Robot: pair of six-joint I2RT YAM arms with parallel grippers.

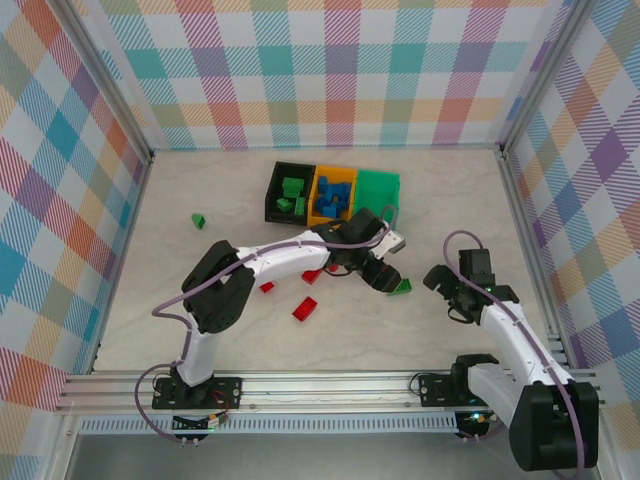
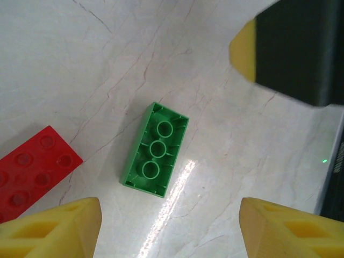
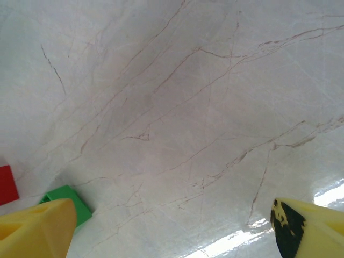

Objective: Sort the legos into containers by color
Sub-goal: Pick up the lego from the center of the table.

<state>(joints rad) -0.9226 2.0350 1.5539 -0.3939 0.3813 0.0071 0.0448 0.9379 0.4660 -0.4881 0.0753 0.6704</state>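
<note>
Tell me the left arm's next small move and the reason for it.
Probably lower the left fingers straight down over the green brick, then close. They stand open, and the brick lies studs-down on the table, in line with the gap between them and touching neither. A red brick sits apart to one side, so it should stay clear.

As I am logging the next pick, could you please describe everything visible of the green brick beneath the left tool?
The green brick is a glossy plastic oblong lying upside down, its hollow underside with three round tubes facing up. It rests flat on the marbled table, slightly askew, before the open left tool, untouched by it. A red brick lies beside it, apart.
</note>
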